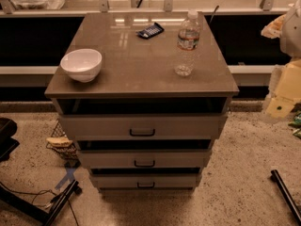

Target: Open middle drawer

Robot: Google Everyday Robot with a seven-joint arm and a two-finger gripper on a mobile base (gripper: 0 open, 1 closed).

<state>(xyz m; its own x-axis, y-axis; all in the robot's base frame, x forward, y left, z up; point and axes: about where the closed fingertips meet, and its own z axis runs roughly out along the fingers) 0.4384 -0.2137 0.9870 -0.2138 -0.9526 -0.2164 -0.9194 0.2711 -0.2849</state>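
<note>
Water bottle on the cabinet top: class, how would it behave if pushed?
Tall, narrow and upright, the water bottle would probably tip, then roll. Clear plastic, so likely light. The gripper hangs at the right edge, away from it.

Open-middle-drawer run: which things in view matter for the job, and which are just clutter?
For the job:
- middle drawer
- its black handle
- gripper, at the right edge of the view, away from the cabinet

Just lying about:
- white bowl, water bottle and blue packet on the cabinet top
- top drawer
- bottom drawer
- wire basket on the floor
</note>
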